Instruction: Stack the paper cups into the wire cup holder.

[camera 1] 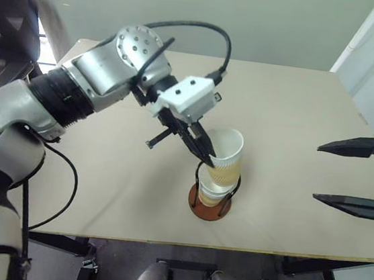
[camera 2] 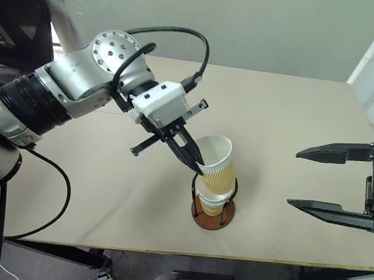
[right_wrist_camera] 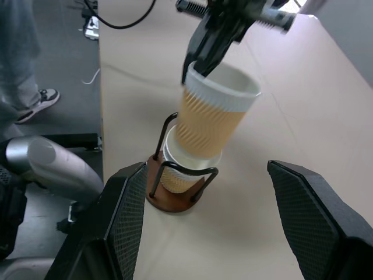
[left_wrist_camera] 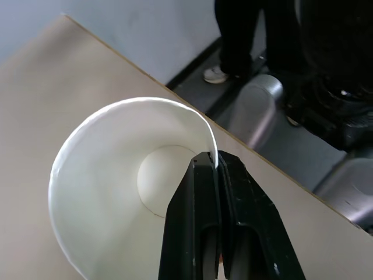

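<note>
The wire cup holder [camera 1: 200,182] stands on its reddish-brown base [camera 1: 207,212] near the table's front edge, with a paper cup [camera 1: 212,195] sitting inside the black loops. A second paper cup [camera 1: 226,159] leans tilted above it, its bottom resting in the lower cup's mouth. My left gripper [camera 1: 206,160] is shut on this upper cup's rim, one finger inside and one outside, as the left wrist view shows at the white rim [left_wrist_camera: 213,153]. My right gripper [camera 1: 318,172] hangs open to the right of the holder, apart from it and holding nothing.
The tan table [camera 1: 297,119] spreads behind and to both sides of the holder; its front edge [camera 1: 276,250] runs close below the base. A person's shoe [left_wrist_camera: 217,73] stands on the floor beyond the table.
</note>
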